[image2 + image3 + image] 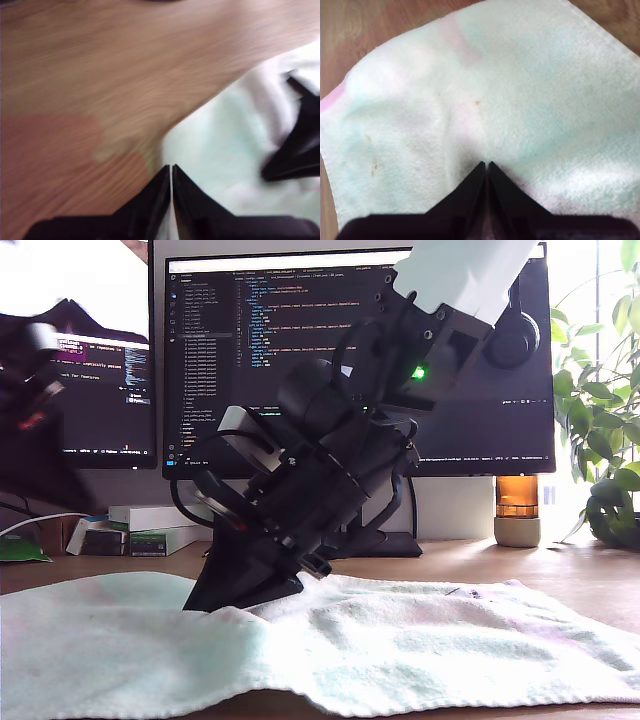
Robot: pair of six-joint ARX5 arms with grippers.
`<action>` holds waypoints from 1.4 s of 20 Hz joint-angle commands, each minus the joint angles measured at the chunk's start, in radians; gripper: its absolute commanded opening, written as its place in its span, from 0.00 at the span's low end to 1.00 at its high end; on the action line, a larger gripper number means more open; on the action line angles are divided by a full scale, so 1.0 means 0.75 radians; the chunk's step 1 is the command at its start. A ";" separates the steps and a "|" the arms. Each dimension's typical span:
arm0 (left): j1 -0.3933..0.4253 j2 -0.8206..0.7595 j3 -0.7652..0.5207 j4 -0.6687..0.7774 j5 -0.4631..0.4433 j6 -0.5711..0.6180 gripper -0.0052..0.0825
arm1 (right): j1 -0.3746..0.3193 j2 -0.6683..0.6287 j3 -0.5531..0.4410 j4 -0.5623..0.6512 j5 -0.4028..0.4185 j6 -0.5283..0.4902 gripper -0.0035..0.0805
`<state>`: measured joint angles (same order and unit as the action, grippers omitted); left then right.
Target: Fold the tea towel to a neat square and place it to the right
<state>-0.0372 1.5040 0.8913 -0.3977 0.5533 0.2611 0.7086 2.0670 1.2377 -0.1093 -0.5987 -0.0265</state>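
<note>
Exterior view: the tea towel (400, 640) lies spread flat on the wooden counter (590, 575), its long axis running from the exterior view's left to its right across the foreground. One black arm comes down from the upper right of this view and slopes toward the lower left, steeply tilted. Its pincer (232, 598) meets the cloth at the far edge, left of the middle, and the cloth rises in a small ridge at the tips. The wrist views suggest this is the second arm. A blurred dark shape at the exterior view's far left may be the other arm. Monitors (300, 360) and a plant (600, 420) stand behind.

First wrist view: my first pincer (171, 175) has its jaws pressed together with only a hairline between them. They are still in the air over an edge of the tea towel (225, 150), bare counter (100, 75) on one side and cloth on the other. No cloth is pinched; the picture is blurred. A second dark pincer shape (295, 145) rests on the towel nearby.

Second wrist view: my second pincer (486, 172) is also closed, its tips pressed into the middle of the towel (495, 75), which puckers toward them. It seems to grip a fold of cloth. Towel fills nearly the whole view, but only this pincer is at the cloth already.
</note>
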 commanded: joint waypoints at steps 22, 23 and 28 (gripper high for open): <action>0.026 0.316 -0.031 0.064 0.032 0.015 0.03 | 0.079 0.004 0.237 0.006 0.076 -0.036 0.03; 0.017 0.316 -0.031 0.058 0.040 -0.001 0.03 | 0.090 0.013 0.237 0.014 0.079 -0.036 0.03; -0.059 0.317 -0.031 0.023 0.061 -0.001 0.03 | 0.122 0.075 0.237 0.028 0.089 -0.036 0.03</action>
<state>-0.0746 1.7267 0.8860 -0.3763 0.5922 0.2642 0.7940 2.0731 1.4246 -0.0891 -0.5350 -0.0498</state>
